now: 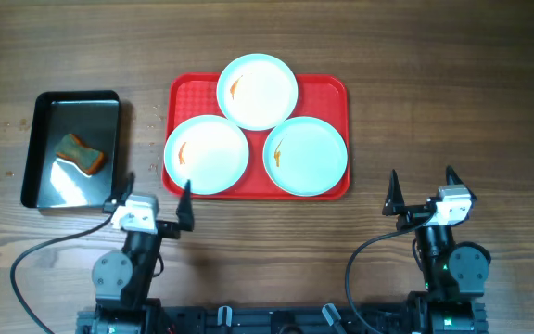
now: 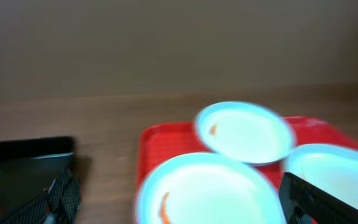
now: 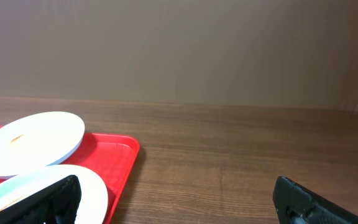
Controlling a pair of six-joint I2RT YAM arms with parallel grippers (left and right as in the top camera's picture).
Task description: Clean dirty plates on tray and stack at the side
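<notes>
Three pale plates sit on the red tray (image 1: 334, 89): one at the back (image 1: 258, 90), one front left (image 1: 207, 154), one front right (image 1: 306, 155). Each has a small orange smear. The back plate overlaps the two front ones. My left gripper (image 1: 152, 191) is open and empty, just in front of the tray's left corner; its view shows the front left plate (image 2: 210, 190) close below it. My right gripper (image 1: 424, 187) is open and empty, right of the tray over bare wood; its view shows the tray's right edge (image 3: 120, 165) and two plates (image 3: 33, 143).
A glossy black pan (image 1: 41, 148) holding an orange and green sponge (image 1: 81, 154) stands left of the tray. The table is dark wood (image 1: 452, 102).
</notes>
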